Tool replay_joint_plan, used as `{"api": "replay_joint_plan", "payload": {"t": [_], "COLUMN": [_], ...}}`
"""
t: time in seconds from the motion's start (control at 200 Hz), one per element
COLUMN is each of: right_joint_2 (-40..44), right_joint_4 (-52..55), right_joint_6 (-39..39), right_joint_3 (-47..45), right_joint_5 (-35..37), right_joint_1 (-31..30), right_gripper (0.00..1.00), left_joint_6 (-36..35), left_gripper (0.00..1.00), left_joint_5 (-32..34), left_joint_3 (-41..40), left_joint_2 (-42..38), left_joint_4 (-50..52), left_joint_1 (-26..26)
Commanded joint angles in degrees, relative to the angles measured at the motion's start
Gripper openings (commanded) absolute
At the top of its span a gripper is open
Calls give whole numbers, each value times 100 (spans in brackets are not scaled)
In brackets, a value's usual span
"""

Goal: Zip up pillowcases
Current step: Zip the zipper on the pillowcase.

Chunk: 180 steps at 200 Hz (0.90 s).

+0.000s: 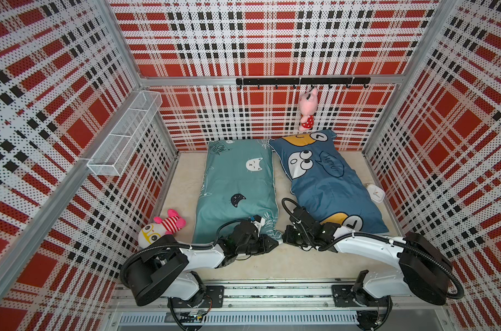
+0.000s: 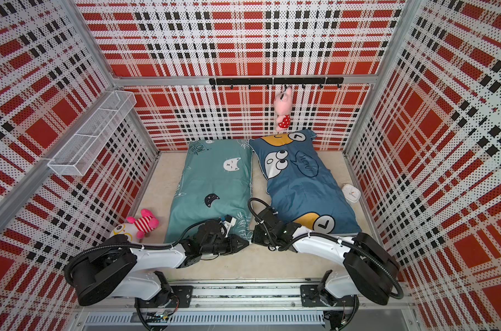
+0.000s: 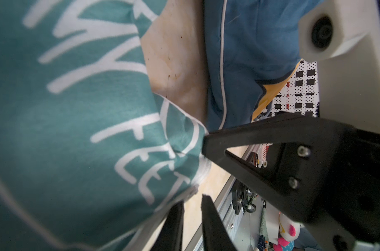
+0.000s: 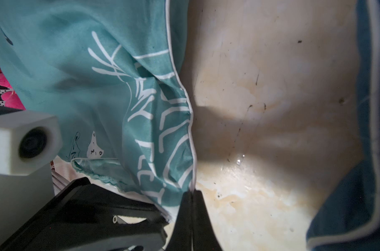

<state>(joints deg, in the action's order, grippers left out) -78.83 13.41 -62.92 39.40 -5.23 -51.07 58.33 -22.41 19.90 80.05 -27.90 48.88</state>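
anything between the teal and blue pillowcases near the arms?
Only a bare strip of beige tabletop separates the teal pillowcase from the blue pillowcase, in the right wrist view.

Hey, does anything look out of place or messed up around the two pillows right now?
The teal pillowcase is bunched and puckered at its near corner, where the right hand is shut on the piped edge; a frilly seam shows there. The blue pillowcase lies slightly askew. A small white clock sits on the floor beside it.

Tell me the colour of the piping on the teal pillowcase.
White; the right wrist view shows the teal pillowcase best.
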Motion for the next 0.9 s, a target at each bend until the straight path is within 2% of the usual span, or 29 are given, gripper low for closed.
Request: {"api": "replay_joint_plan", "payload": {"t": [0.0,0.491,0.897], "right_joint_2": [69,17,-27], "right_joint_4": [-109,-187,-265], "right_joint_6": [-67,-81,-107], "right_joint_3": [-77,-118,-212], "right_joint_5": [-22,-64,-69], "right_joint_1": [31,27,27], "right_gripper": [0,0,0], "left_joint_6": [-49,-41,-57], "left_gripper": [27,25,29], "left_joint_5": [40,9,36], "left_joint_3": [143,179,154], "left_joint_2": [54,90,-42], "left_joint_4": [-181,-251,-229], "left_joint_1": [-32,-28,-21]}}
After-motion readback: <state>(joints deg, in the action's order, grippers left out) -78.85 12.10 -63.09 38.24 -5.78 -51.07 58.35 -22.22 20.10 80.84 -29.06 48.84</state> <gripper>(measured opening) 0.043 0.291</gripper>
